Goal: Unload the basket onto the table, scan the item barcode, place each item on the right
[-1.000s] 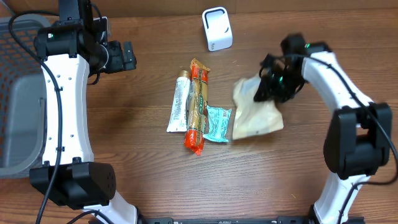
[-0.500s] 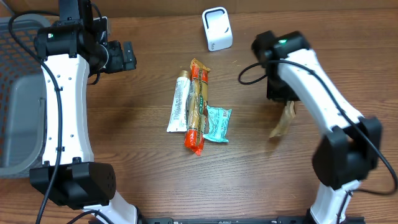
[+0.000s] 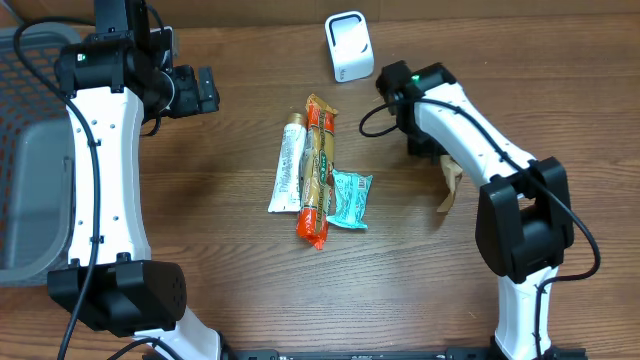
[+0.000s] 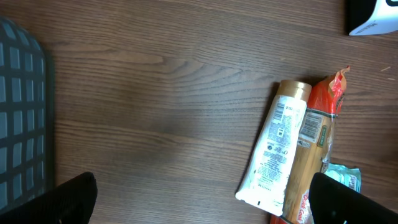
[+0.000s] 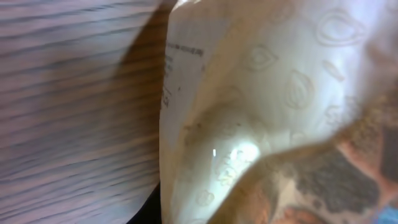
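My right gripper (image 3: 436,157) is shut on a cream pouch (image 3: 447,186), which hangs edge-on below it, right of the table's middle. In the right wrist view the pouch (image 5: 267,93) fills most of the picture, with small print along one edge, and no barcode can be made out. The white scanner (image 3: 349,46) stands at the back centre, left of and behind the held pouch. My left gripper (image 3: 205,90) hovers open at the back left with nothing between its fingers (image 4: 345,200).
A white tube (image 3: 289,165), a long orange-red packet (image 3: 318,170) and a teal packet (image 3: 350,197) lie side by side mid-table. A grey mesh basket (image 3: 25,150) sits at the left edge. The left wrist view shows the tube (image 4: 278,149) and the basket (image 4: 22,118).
The right arm lifted the pouch off the table and swung it slightly right, and the pouch turned from flat to edge-on. The left arm has not moved.
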Controlling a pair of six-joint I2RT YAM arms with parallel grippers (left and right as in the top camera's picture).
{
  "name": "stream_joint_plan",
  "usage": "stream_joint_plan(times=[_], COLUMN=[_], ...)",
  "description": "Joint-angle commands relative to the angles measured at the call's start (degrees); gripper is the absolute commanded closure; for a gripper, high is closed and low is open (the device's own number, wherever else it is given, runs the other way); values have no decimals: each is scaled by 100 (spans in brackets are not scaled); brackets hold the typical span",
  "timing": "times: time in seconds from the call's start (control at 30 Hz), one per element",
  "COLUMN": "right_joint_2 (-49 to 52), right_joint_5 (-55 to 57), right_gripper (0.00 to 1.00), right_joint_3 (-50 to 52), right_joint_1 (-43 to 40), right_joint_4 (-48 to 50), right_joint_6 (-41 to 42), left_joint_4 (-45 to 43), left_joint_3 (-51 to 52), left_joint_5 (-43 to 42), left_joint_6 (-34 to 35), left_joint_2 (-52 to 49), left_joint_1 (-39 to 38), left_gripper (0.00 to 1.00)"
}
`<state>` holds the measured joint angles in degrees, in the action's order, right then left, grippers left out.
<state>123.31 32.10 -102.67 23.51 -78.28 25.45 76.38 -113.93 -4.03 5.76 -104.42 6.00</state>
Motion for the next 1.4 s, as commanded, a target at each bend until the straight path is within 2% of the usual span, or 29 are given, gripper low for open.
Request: stream_joint_plan(times=[0.0, 0.13, 0.2, 0.4, 0.67, 0.9, 1.07, 1.17, 1.37], right_joint_2=[92, 92, 90, 90, 46, 48, 48, 46, 24], right_joint_5=[-693, -1405, -1716, -2398, -2706, -4343, -4325, -4597, -5960], right_gripper=[73, 45, 41, 38, 30, 22, 24, 29, 32], right_joint_3=[-13, -13, -15, -46, -387, -348, -249, -251, -249], right_joint_1=[138, 195, 195, 195, 195, 199, 149, -87, -1196], right_joint_4=[120, 221, 223, 214, 13, 313, 494, 643, 723], right_joint_6=[-153, -326, -326, -348, -345, -1091, -1049, -1064, -2092], left_joint_4=[9, 9, 9, 9, 9, 9, 9, 9, 9], left_joint_3=[-66, -66, -66, -66, -66, -66, -66, -66, -66], left_joint_5=[-2, -2, -2, -2, -2, -2, -2, -2, -2], left_joint_6=[-87, -87, -87, -87, -87, -87, -87, -87, -87], left_joint_2=[24, 24, 24, 24, 24, 24, 24, 24, 24], left_joint_1=[-39, -39, -42, -44, -44, -44, -44, -44, -44], left_gripper=[0, 0, 0, 0, 0, 1, 0, 0, 0])
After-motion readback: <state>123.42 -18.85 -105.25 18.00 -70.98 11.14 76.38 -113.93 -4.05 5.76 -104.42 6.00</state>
